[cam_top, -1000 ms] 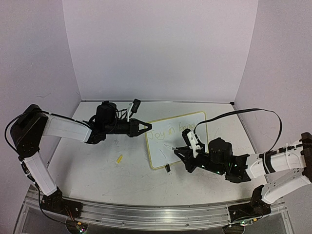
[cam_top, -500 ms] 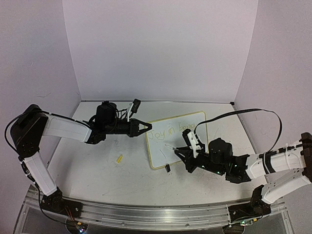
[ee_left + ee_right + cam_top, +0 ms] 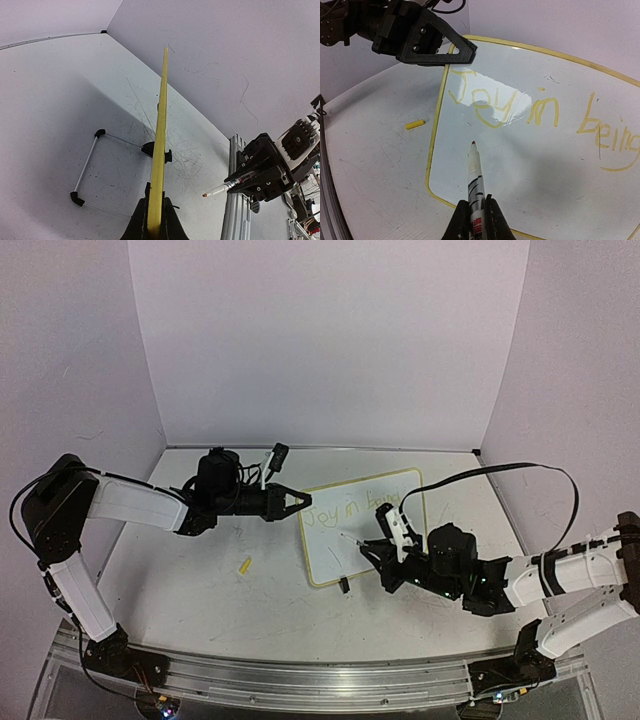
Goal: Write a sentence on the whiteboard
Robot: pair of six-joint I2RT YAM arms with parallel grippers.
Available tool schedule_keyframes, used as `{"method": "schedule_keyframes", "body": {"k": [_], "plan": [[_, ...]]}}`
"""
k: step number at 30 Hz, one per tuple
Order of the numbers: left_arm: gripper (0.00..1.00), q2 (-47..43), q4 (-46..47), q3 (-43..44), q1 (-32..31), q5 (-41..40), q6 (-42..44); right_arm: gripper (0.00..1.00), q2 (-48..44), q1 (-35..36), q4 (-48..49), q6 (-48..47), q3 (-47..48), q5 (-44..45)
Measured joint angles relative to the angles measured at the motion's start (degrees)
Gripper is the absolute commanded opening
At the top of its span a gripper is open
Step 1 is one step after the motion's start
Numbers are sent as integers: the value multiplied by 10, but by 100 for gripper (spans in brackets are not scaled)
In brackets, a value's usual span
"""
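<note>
The whiteboard (image 3: 372, 540) stands tilted on the table, held at its upper left edge by my left gripper (image 3: 303, 503), which is shut on the yellow rim (image 3: 161, 120). One line of the yellow-green sentence (image 3: 510, 107) reads "Joy in being" across the top. My right gripper (image 3: 476, 222) is shut on a white pen (image 3: 475, 175). The pen's tip is over the blank area below "Joy", a little clear of the surface; it does not touch. The right gripper (image 3: 388, 558) is at the board's lower right.
A yellow pen cap (image 3: 244, 565) lies on the table left of the board. A black clip foot (image 3: 343, 585) sits at the board's near edge. A thin wire stand (image 3: 87, 165) shows behind the board. Walls close in on three sides.
The pen tip has shifted very slightly over the board. The left arm and the board have not moved.
</note>
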Motion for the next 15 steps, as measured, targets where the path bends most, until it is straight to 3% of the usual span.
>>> {"method": "schedule_keyframes", "body": {"k": [6,15], "plan": [[0,0,0,0,0,0,0,0,-2,0,-1,8,0,32],[0,0,-1,1,0,0,0,0,-2,6,0,12,0,7]]}}
